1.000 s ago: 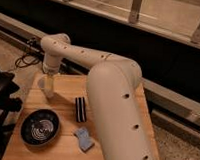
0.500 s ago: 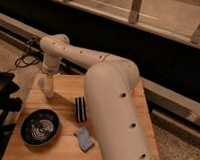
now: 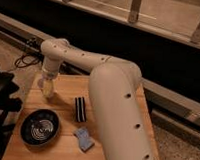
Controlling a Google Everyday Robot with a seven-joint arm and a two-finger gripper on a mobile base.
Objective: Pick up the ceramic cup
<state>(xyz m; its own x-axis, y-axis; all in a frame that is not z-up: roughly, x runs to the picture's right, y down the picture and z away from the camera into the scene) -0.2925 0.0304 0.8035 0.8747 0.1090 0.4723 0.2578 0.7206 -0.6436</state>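
One small plain white ceramic cup (image 3: 47, 87) is covered from above by the tool (image 3: 47, 85) at the wooden desk's (image 3: 67, 113) far left; the tool's state cannot be told.

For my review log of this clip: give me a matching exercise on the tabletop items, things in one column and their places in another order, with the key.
Things:
1. ceramic cup
2. dark bowl
3. black striped block
4. small blue item

Places:
A. near the table's front edge, right of the bowl
B. far left of the table, directly under the hand
C. front left of the table
D. mid-table, beside the arm's big white link

Pairs: 1-B, 2-C, 3-D, 4-A
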